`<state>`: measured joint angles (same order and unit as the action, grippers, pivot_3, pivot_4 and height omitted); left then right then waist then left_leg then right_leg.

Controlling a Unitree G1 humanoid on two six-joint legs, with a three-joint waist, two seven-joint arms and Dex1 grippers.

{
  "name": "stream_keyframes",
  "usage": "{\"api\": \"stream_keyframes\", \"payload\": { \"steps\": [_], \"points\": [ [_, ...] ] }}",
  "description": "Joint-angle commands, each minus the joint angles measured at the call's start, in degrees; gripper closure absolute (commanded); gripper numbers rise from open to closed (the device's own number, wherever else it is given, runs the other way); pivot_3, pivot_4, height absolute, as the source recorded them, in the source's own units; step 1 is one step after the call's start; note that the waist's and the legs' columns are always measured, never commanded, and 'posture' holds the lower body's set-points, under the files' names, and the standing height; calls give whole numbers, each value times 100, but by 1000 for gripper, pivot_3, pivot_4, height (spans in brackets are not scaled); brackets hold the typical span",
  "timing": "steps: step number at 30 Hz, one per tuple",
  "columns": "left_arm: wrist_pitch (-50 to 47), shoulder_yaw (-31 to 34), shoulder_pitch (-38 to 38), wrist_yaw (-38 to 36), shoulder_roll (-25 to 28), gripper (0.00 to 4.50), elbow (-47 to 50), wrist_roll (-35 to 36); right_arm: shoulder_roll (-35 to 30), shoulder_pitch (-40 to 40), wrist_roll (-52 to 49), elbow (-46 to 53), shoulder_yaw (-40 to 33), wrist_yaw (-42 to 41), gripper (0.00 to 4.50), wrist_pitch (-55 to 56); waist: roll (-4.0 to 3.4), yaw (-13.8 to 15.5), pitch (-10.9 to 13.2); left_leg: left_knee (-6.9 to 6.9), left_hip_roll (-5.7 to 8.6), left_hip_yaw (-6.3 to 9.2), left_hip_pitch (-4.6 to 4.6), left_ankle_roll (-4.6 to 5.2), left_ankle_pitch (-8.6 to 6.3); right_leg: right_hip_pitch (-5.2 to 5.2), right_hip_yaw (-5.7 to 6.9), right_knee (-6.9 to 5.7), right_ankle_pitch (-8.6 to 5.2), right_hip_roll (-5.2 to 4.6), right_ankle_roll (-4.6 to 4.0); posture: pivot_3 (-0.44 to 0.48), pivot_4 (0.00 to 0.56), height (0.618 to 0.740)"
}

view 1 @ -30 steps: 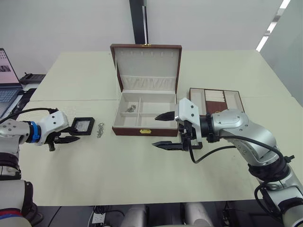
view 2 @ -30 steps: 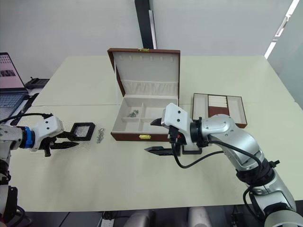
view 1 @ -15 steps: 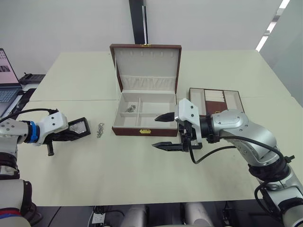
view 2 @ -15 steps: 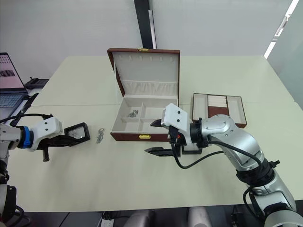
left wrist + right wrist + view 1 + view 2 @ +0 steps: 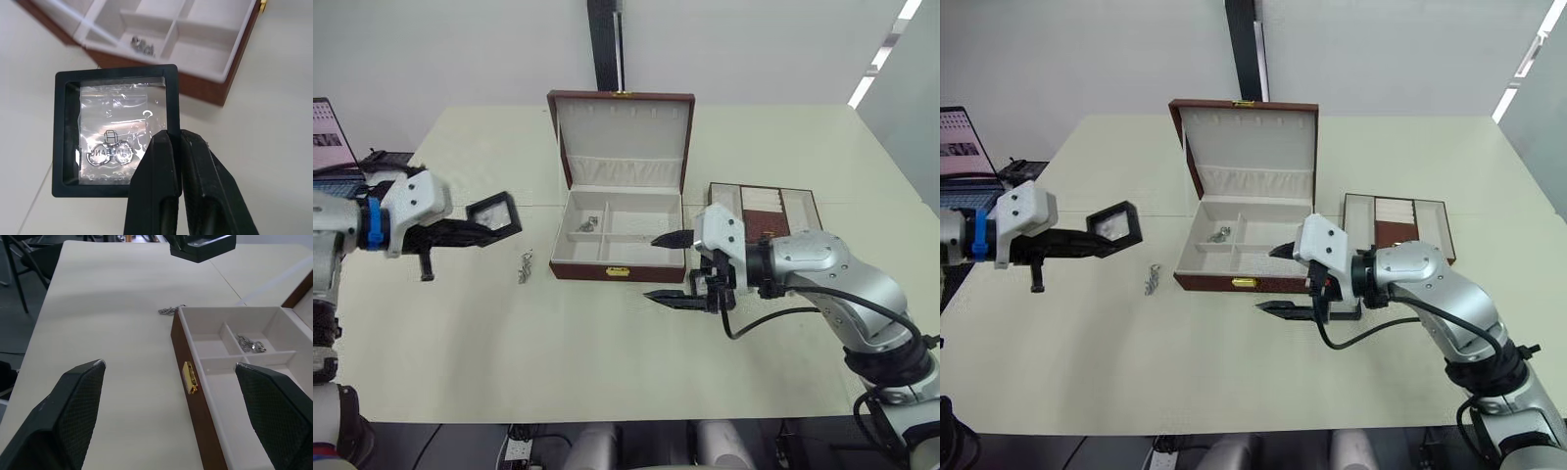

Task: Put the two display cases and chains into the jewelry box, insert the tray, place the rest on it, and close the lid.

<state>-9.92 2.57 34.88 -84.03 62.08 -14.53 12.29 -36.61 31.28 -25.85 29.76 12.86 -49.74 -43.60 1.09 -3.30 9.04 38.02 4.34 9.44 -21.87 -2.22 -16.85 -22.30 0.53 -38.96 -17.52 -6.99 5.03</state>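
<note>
My left gripper (image 5: 487, 233) is shut on the edge of one display case (image 5: 496, 213), a black square frame with a clear window, and holds it in the air left of the jewelry box (image 5: 617, 269). In the left wrist view my fingers (image 5: 161, 161) pinch the case (image 5: 115, 132) by its frame. The box stands open with its lid (image 5: 622, 132) upright, and a silvery chain (image 5: 586, 224) lies in a back compartment. Another chain (image 5: 526, 266) lies on the table left of the box. My right gripper (image 5: 654, 267) hangs open before the box's front right corner. The tray (image 5: 798, 211) sits right of the box.
A laptop (image 5: 964, 147) sits at the table's far left edge. A black post (image 5: 604, 44) rises behind the box. The gold clasp (image 5: 190, 377) is on the box's front wall.
My left gripper has lifted the display case off the table and carried it up and toward the box. The right gripper has stayed open in front of the box.
</note>
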Motion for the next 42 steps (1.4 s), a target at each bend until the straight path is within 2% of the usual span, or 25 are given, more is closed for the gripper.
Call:
{"api": "stream_keyframes", "payload": {
  "steps": [1,4,9,16,22,28,42],
  "points": [
    [-843,-327,290,243,-85,4478,953,-18,-171,-155,79,380,-320,281,0,-67,0,2,0,0,1,-2,2,0,0,0,1,-1,0,1,0,0,150,740],
    [-1417,-752,714,377,-416,4478,1349,-55,-244,-340,9,547,-497,523,0,-259,1,5,0,1,8,-5,0,0,0,3,4,-1,0,9,0,0,150,740],
    [-1348,-1497,1452,608,-1316,4478,1069,-402,-318,-680,-25,800,-674,843,0,-496,2,28,1,3,11,-13,0,0,0,5,3,0,0,8,0,0,150,740],
    [-49,-2236,2216,864,-2224,4478,-356,-1284,-388,-885,88,930,-798,1268,0,-711,3,11,1,4,14,-23,1,-1,1,3,6,1,0,10,0,0,150,740],
    [1103,-2563,2760,1298,-2928,4478,-1846,-1952,-396,-794,321,851,-767,1621,0,-761,6,67,3,6,18,-23,-2,-1,1,4,6,4,0,5,0,0,150,740],
    [1691,-2595,3053,1574,-3385,4478,-2760,-2292,-387,-708,438,809,-716,1703,0,-790,9,62,4,5,22,-24,-3,-1,1,3,7,4,0,4,0,0,150,740],
    [1940,-2599,3129,1766,-3622,4478,-3475,-2718,-214,-520,367,894,-720,1781,0,-1076,8,49,4,6,22,-22,-3,-1,1,2,7,2,0,4,0,0,150,740]
  ]
}}
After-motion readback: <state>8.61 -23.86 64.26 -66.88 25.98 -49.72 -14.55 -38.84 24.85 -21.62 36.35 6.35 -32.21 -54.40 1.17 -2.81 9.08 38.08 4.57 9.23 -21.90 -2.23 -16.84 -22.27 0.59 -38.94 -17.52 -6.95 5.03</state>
